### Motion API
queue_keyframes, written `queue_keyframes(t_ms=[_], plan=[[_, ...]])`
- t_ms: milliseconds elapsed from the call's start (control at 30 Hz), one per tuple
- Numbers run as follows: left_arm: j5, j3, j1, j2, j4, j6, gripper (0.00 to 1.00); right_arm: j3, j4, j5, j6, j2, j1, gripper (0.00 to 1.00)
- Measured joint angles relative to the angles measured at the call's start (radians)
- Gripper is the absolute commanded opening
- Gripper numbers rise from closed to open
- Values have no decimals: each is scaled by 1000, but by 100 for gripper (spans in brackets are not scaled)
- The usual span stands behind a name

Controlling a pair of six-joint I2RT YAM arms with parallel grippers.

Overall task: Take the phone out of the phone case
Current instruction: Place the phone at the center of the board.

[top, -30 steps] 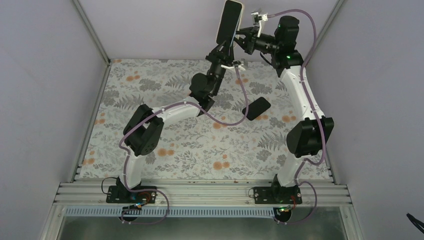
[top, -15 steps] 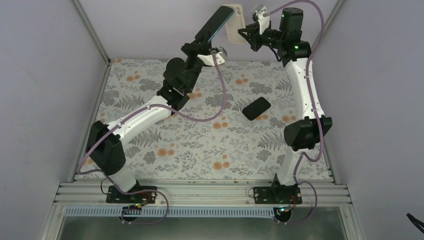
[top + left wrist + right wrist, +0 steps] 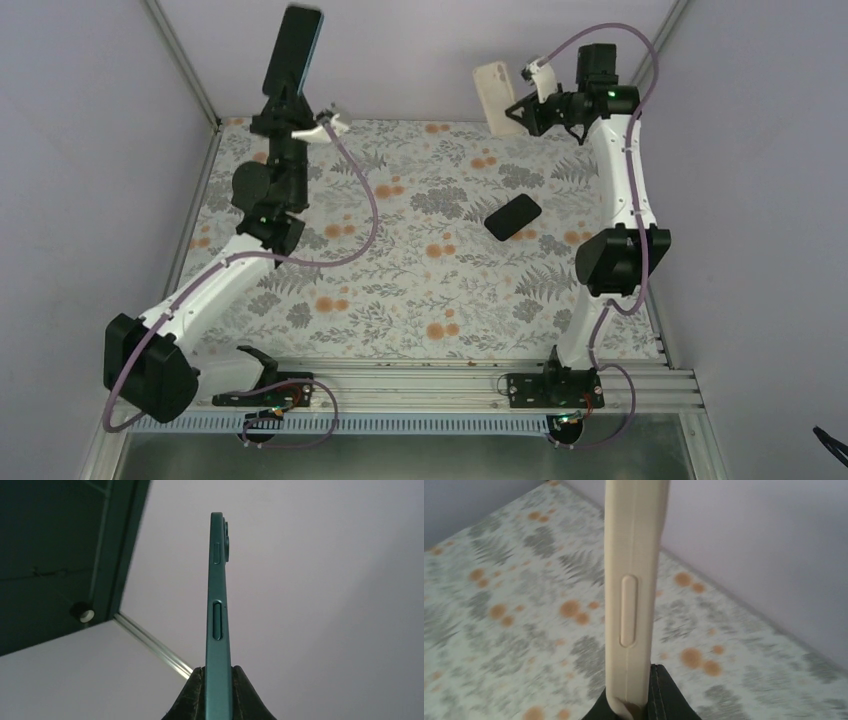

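Observation:
My left gripper (image 3: 287, 100) is shut on a dark green phone (image 3: 293, 50) and holds it upright, high above the table's far left. In the left wrist view the phone (image 3: 218, 605) shows edge-on between the fingers (image 3: 195, 695). My right gripper (image 3: 520, 105) is shut on the empty cream phone case (image 3: 492, 93), held in the air at the far right, well apart from the phone. In the right wrist view the case (image 3: 631, 580) stands edge-on between the pads (image 3: 664, 695).
A second black phone (image 3: 512, 216) lies flat on the floral tablecloth (image 3: 400, 290), right of centre. Grey walls enclose the table at the back and on both sides. An aluminium rail (image 3: 400, 385) runs along the near edge.
The phone has come out of the case. My left arm has swung far left with the phone. My right gripper has drawn right and a little down with the empty case.

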Motion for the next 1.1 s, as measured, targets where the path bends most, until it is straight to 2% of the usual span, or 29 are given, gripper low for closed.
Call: queue_keyframes(t_ms=[100, 267, 333, 467, 733, 967, 1033, 1100], plan=[[-19, -185, 19, -52, 41, 52, 2, -47, -95, -73, -53, 0, 14, 3], [-72, -500, 61, -33, -2, 94, 2, -413, -109, -136, -89, -72, 71, 3], [-91, -595, 76, -31, -30, 92, 2, -542, -104, -136, -88, -89, 111, 3], [-134, -703, 84, -17, -13, 87, 2, -682, -51, -137, -74, -91, 187, 3], [-154, -792, 84, 97, 45, 67, 2, -684, 87, -127, 1, 17, 256, 3], [-101, -815, 84, 97, -74, 34, 3, -591, 124, -22, 63, 199, 271, 4], [-79, -814, 84, 88, -133, 19, 6, -561, 119, 0, 83, 229, 271, 13], [-53, -808, 83, 82, -208, 5, 19, -541, 108, 6, 100, 243, 271, 26]])
